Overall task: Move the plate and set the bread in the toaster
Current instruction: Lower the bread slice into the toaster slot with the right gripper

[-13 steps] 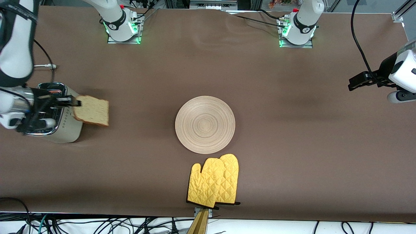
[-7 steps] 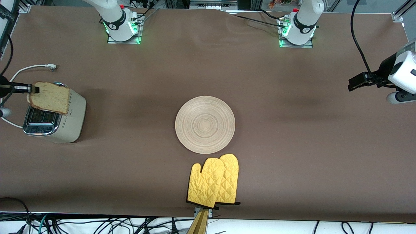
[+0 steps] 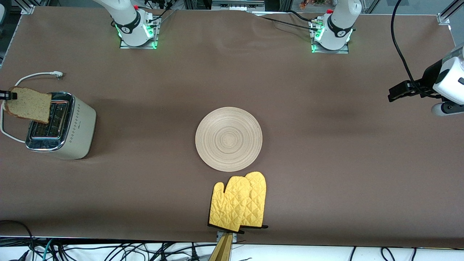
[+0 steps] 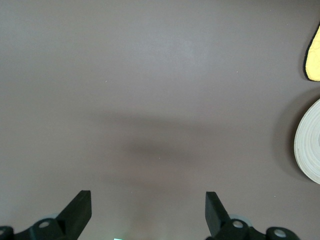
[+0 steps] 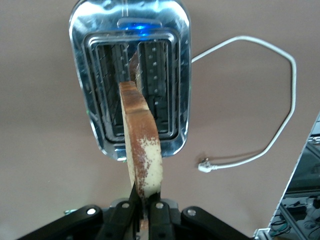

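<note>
The bread (image 3: 28, 104) is held on edge in my right gripper (image 3: 4, 95), over the cream toaster (image 3: 61, 127) at the right arm's end of the table. In the right wrist view the gripper (image 5: 144, 200) is shut on the slice (image 5: 142, 145), which hangs above the chrome top (image 5: 131, 75), roughly in line with the strip between the two slots. The wooden plate (image 3: 228, 139) lies bare at the table's middle. My left gripper (image 3: 391, 93) waits open and empty above the left arm's end of the table; it also shows in the left wrist view (image 4: 147, 212).
Two yellow oven mitts (image 3: 239, 202) lie just nearer the front camera than the plate. The toaster's white cord (image 3: 32, 76) curls on the table beside the toaster. The left wrist view shows the plate's rim (image 4: 310, 145) and a mitt's edge (image 4: 314, 55).
My right gripper has carried the bread from the toaster's plate-facing side across its top toward the table's end. The right arm has left the front view almost entirely. The left arm is still.
</note>
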Tool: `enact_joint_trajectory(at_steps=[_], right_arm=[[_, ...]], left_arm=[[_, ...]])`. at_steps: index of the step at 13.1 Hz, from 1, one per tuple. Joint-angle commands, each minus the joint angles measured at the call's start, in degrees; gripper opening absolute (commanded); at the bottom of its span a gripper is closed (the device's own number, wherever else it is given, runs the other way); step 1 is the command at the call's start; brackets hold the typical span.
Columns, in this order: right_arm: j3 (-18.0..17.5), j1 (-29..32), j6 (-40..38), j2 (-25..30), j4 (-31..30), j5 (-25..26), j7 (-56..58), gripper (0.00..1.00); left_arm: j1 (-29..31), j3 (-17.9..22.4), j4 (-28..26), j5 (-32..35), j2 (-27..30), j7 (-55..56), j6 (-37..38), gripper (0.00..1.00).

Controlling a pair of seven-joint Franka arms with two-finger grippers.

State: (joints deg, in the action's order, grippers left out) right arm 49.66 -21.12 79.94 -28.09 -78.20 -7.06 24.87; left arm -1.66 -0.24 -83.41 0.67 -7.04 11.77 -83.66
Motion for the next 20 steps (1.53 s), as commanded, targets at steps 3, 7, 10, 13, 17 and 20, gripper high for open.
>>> enact_joint_trajectory(at_steps=[3,7,10,13,17,20], right_arm=[[-0.2,-0.1,1.8,-2.8,1.4,0.1,0.8,0.00],[-0.4,-0.6,2.2,-3.0,1.4,-0.1,0.1,0.00],[-1.1,-0.6,2.2,-3.6,1.4,-0.9,0.1,0.00],[-1.1,-0.7,2.1,-4.0,1.3,-1.1,0.1,0.00],[-1.1,-0.9,1.6,-3.8,1.4,-1.1,0.3,0.00],[-1.2,-1.7,1.4,-3.7,1.4,-1.1,0.3,0.00]], left_arm=[[0.5,-0.1,0.9,-1.6,0.0,0.1,0.3,1.00],[0.5,-0.1,0.6,-1.6,-0.1,0.1,0.3,1.00],[0.6,-0.1,0.5,-1.6,-0.1,0.1,0.3,1.00],[0.7,-0.1,0.5,-1.6,-0.1,0.1,0.3,1.00],[0.7,-0.1,0.5,-1.8,-0.1,0.1,0.3,1.00],[0.7,-0.1,0.5,-2.3,-0.1,0.1,0.3,1.00]])
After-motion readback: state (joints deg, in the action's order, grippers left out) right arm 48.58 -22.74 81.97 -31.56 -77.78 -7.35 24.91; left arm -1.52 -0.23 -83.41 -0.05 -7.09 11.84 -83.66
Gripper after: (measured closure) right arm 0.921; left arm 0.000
